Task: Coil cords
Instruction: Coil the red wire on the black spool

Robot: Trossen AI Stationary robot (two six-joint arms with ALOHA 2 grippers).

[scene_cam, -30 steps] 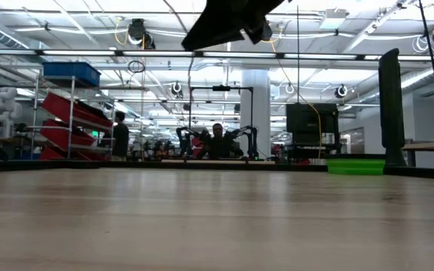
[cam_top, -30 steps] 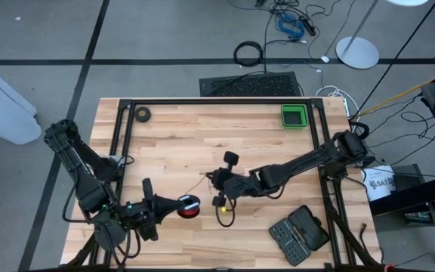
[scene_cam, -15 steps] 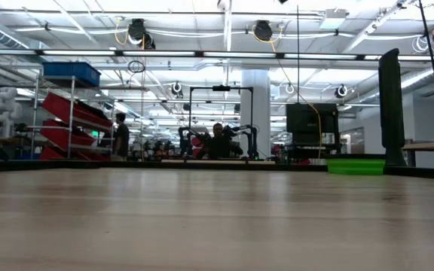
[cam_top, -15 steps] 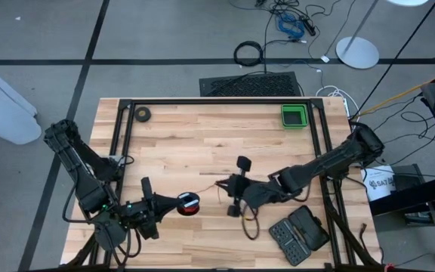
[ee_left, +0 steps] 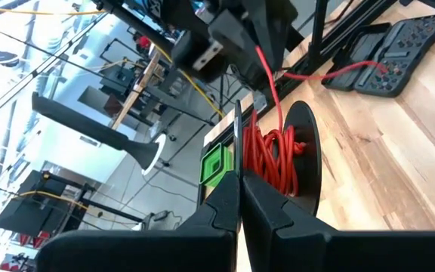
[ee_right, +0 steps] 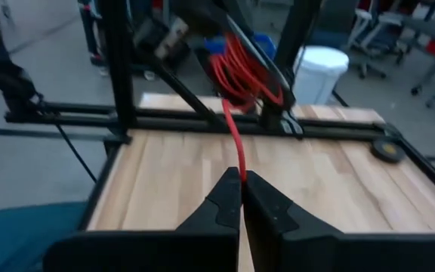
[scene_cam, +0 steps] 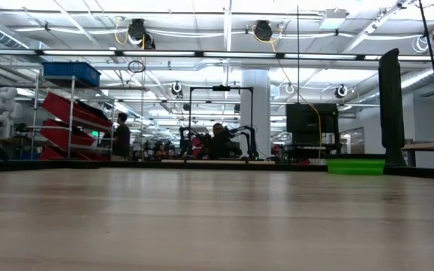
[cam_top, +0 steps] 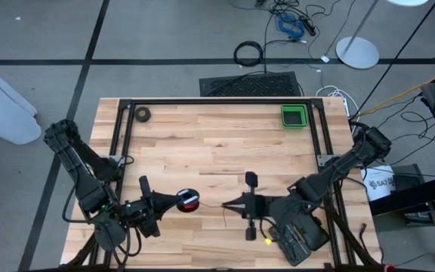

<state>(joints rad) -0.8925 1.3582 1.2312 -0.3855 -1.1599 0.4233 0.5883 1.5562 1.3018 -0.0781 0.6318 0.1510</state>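
Note:
The cords are a red wire wound on a small dark spool near the table's near edge, left of centre. My left gripper is shut on the spool, which also shows in the left wrist view. My right gripper is shut on the red wire a short way right of the spool. The wire runs almost straight from the spool to my right gripper. A loose tail trails past the right gripper toward the near edge. The low view shows neither gripper. My left gripper pinches the spool's thin dark flange at its rim, between the two fingers. The fingers come level from the table's left. The spool stands on edge with its axis level; it is held well clear of the table. My right gripper pinches the red wire between its two fingertips, a single strand. The fingers come level from the table's right and point along the wire toward the spool. The strand is off the table and nearly straight.
A green tray sits at the far right and a small tape roll at the far left. A black case lies at the near right, under the right arm. A thick black cable loop lies on the floor.
My right gripper has gone toward the table's near edge and to the right, still shut on the red wire. The strand between it and the spool has been drawn out longer and straighter. The loose tail has followed toward the near edge.

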